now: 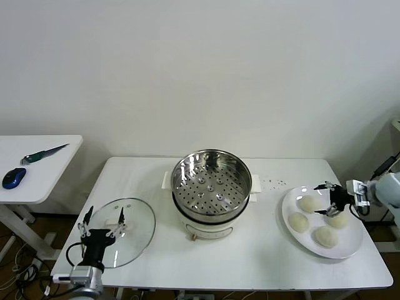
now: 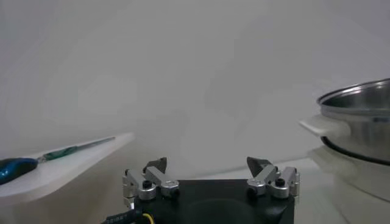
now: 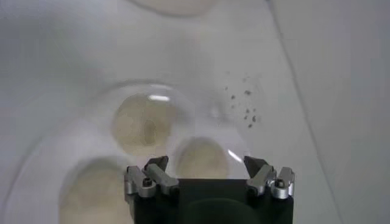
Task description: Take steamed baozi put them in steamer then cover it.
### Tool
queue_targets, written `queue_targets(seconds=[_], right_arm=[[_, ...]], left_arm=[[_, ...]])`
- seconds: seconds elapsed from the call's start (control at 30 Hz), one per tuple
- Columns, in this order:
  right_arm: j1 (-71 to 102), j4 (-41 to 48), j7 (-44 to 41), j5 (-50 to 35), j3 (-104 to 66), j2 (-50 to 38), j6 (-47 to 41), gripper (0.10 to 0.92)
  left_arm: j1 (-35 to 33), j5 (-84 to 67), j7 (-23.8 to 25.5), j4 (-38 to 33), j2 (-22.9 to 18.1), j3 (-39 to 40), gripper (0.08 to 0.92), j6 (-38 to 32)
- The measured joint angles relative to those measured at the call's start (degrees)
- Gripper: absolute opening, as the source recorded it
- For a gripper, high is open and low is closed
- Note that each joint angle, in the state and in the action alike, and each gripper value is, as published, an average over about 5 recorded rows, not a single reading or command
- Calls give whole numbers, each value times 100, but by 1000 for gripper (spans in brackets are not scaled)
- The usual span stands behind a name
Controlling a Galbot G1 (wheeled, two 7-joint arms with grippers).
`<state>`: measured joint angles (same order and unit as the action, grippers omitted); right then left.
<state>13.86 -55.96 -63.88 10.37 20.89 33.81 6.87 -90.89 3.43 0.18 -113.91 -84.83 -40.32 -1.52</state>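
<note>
A: Well, where do the four small round cream-white baozi (image 1: 307,204) sit?

B: All four lie on the flat round white plate (image 1: 356,247) at the right end of the white table (image 1: 262,256), well apart from the round shiny steel perforated steamer (image 1: 211,184) on its cream-white pot in the middle.

A: And the right gripper (image 1: 330,200)?

B: It hangs just over the plate among the buns, its fingers spread wide and holding nothing. In the right wrist view the right gripper (image 3: 207,172) shows one bun (image 3: 202,159) between the open fingers (image 3: 155,170), though I cannot tell whether they touch it.

A: The cover?

B: The round clear glass lid (image 1: 134,234) with its metal rim lies flat on the table's left part, beside the steamer and apart from it. The left gripper (image 1: 103,222) stands over the lid, fingers open, gripping nothing; it does not touch the glass.

A: Anything else?

B: A blue computer mouse (image 1: 14,177) and a green-handled knife (image 1: 42,154) lie on the small white side table (image 1: 56,172) further left.
</note>
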Motion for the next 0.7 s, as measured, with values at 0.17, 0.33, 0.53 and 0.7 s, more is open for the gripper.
queue_targets(seconds=[0.17, 0.33, 0.53, 0.7], right_arm=[[-477, 468, -121, 207, 576, 289, 41, 823], [-719, 829, -179, 366, 844, 617, 67, 823], [-853, 1146, -201, 537, 1005, 948, 98, 823], [-905, 1384, -201, 706, 1025, 1179, 148, 823]], left_arm=[[-9, -1, -9, 19, 0, -20, 823, 12], [11, 2, -12, 38, 0, -33, 823, 33], [16, 13, -15, 54, 10, -55, 823, 41], [26, 18, -18, 80, 17, -69, 823, 42]])
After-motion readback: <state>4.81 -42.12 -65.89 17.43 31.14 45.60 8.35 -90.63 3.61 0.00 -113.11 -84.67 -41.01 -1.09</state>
